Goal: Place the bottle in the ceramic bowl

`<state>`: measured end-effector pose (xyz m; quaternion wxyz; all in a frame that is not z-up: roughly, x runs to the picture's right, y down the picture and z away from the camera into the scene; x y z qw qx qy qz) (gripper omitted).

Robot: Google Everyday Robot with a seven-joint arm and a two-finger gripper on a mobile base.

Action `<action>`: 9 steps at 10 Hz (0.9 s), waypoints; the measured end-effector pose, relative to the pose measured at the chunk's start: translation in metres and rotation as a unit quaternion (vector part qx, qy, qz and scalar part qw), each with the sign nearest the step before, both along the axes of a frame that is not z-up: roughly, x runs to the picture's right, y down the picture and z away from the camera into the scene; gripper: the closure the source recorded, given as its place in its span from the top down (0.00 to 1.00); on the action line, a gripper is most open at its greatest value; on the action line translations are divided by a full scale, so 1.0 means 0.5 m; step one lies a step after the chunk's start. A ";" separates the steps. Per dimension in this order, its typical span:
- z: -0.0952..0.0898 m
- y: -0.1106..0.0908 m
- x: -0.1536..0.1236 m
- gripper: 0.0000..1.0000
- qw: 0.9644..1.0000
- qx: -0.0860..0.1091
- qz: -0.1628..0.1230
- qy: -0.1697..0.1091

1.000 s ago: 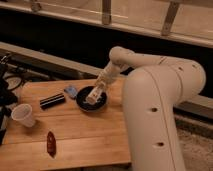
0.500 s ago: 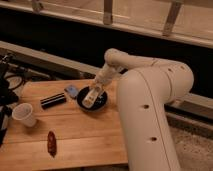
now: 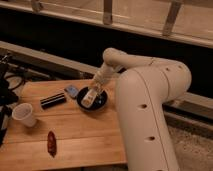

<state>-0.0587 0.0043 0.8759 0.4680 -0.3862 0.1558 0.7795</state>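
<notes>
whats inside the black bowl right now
The bottle lies in the ceramic bowl, with the gripper right at its upper end. The bottle rests inside the bowl; the gripper is open.

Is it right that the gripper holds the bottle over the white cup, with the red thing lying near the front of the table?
Not quite. The camera view shows the gripper over and the bottle in the black ceramic bowl, not the white cup, which stands far off to the left. The red thing does lie near the table's front.

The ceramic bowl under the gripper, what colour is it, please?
Glossy black ceramic bowl, camera view; gripper above it.
</notes>
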 end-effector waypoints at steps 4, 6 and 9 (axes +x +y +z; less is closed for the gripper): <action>-0.003 -0.004 -0.013 0.88 1.000 0.001 -0.002 -0.002; -0.004 -0.005 -0.008 0.88 1.000 0.002 -0.002 -0.001; -0.005 -0.005 -0.023 0.88 1.000 0.002 -0.006 -0.004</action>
